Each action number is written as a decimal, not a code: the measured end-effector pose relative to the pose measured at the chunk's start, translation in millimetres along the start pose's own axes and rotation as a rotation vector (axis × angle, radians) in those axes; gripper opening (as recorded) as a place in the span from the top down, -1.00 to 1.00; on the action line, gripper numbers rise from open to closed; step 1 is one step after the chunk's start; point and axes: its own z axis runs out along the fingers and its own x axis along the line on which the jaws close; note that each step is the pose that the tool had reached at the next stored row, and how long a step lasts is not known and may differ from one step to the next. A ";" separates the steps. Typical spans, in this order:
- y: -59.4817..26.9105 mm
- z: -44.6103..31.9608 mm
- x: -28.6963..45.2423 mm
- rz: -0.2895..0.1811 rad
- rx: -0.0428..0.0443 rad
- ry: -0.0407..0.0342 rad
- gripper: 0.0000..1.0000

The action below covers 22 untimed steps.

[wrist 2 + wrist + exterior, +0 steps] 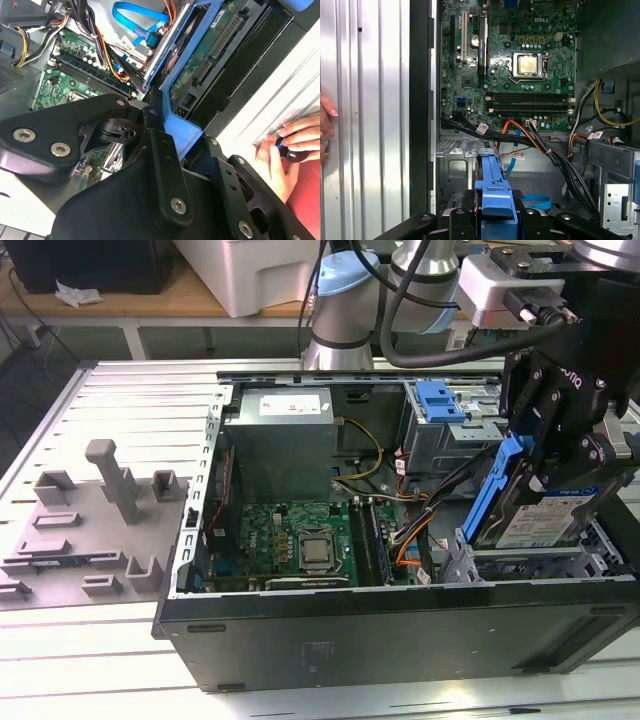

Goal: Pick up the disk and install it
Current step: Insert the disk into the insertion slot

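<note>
The slatted metal table [110, 390] is the biggest thing, and it reaches far out from the gripper [540, 468] on every side. The open computer case [400, 635] lies on it on its side, and the gripper hangs over one end of this case.

Inside, the grey power supply box [278, 455] stands well apart from the gripper, at the far corner. The green motherboard [290, 540] lies between that box and the gripper, lower than the fingers. The first wrist view shows it ahead of the gripper [495, 215]. A bundle of cables [540, 145] runs across the case between the motherboard and the gripper.

The gripper has its fingers closed on the disk [540, 522], pressing on the blue carrier rail. In the second wrist view the black fingers [165, 150] clamp this blue rail from both sides. The disk hangs tilted just below the gripper, with its label facing the exterior camera. Its lower edge is at the silver drive cage [530, 565]. It seems to touch the cage, but I cannot tell for sure.

The blue latch [440, 400] sits near the gripper, further back in the case. The processor [317, 552] is on the motherboard, well apart from the gripper. A person's hand [287, 150] rests on the table outside the case wall, near the gripper.
</note>
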 end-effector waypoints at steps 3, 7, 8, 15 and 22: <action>0.0 0.0 0.0 0.000 0.0000 0.0000 0.26; 0.0 0.1 0.0 0.000 0.0000 -0.0001 0.26; 0.0 0.1 0.0 0.000 0.0000 -0.0001 0.26; 0.0 0.3 0.0 0.000 0.0000 -0.0003 0.12; 0.0 0.2 0.0 0.000 0.0000 0.0000 -0.37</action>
